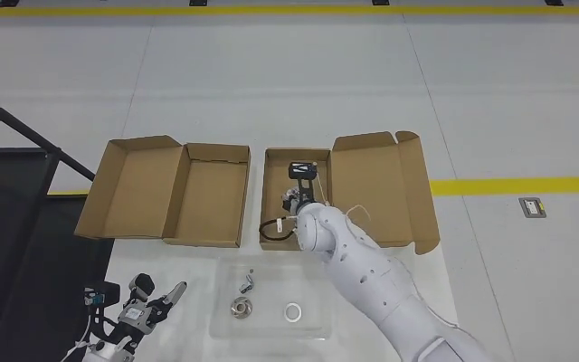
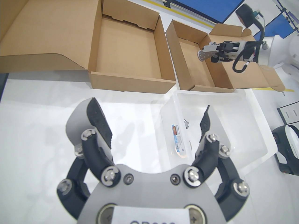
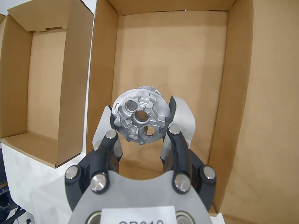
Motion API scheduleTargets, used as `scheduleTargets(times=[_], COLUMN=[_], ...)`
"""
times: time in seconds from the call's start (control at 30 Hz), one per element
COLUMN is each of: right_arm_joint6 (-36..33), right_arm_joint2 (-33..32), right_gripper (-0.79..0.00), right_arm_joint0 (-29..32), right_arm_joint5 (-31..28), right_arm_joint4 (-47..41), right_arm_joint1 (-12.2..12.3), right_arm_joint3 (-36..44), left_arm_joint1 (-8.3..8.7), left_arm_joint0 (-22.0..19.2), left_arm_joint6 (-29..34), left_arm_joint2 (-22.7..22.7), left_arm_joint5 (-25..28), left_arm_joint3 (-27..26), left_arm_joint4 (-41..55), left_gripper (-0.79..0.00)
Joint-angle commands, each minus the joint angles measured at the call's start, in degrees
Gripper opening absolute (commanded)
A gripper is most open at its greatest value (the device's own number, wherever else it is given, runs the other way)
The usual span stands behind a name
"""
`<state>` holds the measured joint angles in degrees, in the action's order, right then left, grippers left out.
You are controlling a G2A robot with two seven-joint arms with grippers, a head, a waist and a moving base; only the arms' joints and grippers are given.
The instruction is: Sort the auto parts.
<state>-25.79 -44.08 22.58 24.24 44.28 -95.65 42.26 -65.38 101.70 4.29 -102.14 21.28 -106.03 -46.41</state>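
Note:
My right gripper is shut on a round grey metal hub with holes and raised ribs, held above the floor of the right cardboard box. From above, that gripper hangs over the same box. The left cardboard box has nothing in it. A clear plastic tray at the front holds a small metal bracket, a grey metal disc and a white ring. My left gripper stands open over the white table beside the tray.
Both boxes have their lids folded flat outward. A black frame stands at the table's left. White table surface lies between the left gripper and the boxes.

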Motion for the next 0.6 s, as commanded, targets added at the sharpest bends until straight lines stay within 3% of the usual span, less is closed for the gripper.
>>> scheduleTargets(times=[0.0,0.23,0.57], right_arm_joint6=[0.49,2.36,4.18], right_arm_joint2=[0.91,2.08,1.72], right_gripper=[-0.785,-0.785,-0.785], right_arm_joint0=[-1.62,-6.29,-9.51], right_arm_joint5=[-0.14,-1.6,-4.3], right_arm_joint4=[-0.75,-3.83,-6.8], right_arm_joint1=[-1.2,-4.88,-8.19], right_arm_joint3=[-3.88,-14.8,-25.43], left_arm_joint1=[0.0,0.0,0.0], left_arm_joint0=[0.0,0.0,0.0], left_arm_joint6=[0.0,0.0,0.0], left_arm_joint2=[0.0,0.0,0.0], left_arm_joint5=[0.0,0.0,0.0], left_arm_joint3=[0.0,0.0,0.0], left_arm_joint4=[0.0,0.0,0.0], left_gripper=[0.0,0.0,0.0])
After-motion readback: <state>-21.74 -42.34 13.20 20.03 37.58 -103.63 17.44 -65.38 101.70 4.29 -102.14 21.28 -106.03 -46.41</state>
